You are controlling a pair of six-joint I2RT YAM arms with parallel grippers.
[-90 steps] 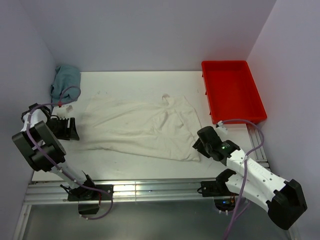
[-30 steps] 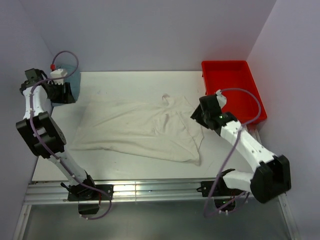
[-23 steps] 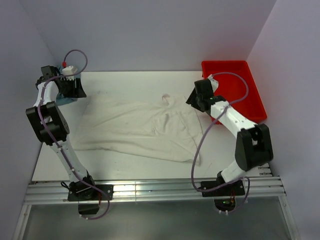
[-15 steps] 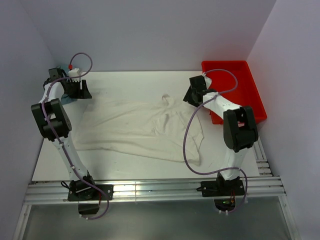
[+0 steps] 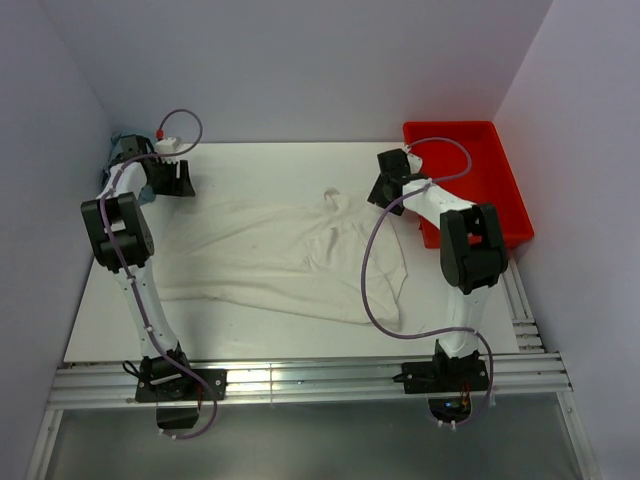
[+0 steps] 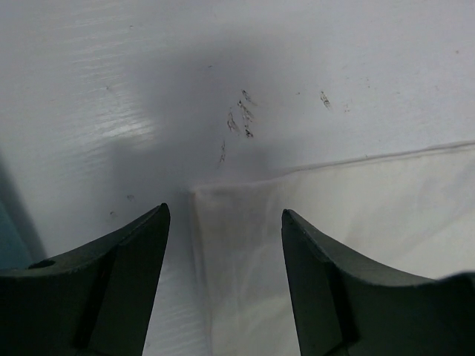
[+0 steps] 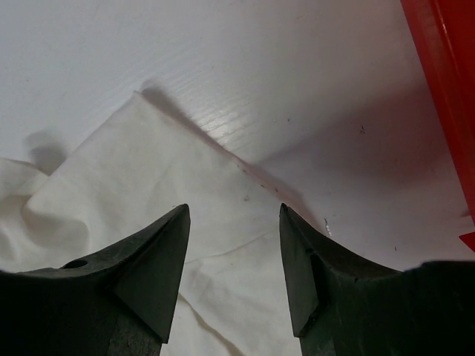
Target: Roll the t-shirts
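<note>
Swung out from the near edge to the far side, with left gripper (image 6: pixel 225 215) hanging unclenched over the far-left corner of the cream t-shirt (image 5: pixel 270 250), spread wrinkled across the table (image 5: pixel 270 165), and right gripper (image 7: pixel 234 211) unclenched over its far-right corner, just left of the red tray (image 5: pixel 465 185).

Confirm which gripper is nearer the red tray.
Right. The right gripper sits over the t-shirt's far-right corner, just left of the red tray; the left gripper is over the shirt's far-left corner, across the table.
</note>
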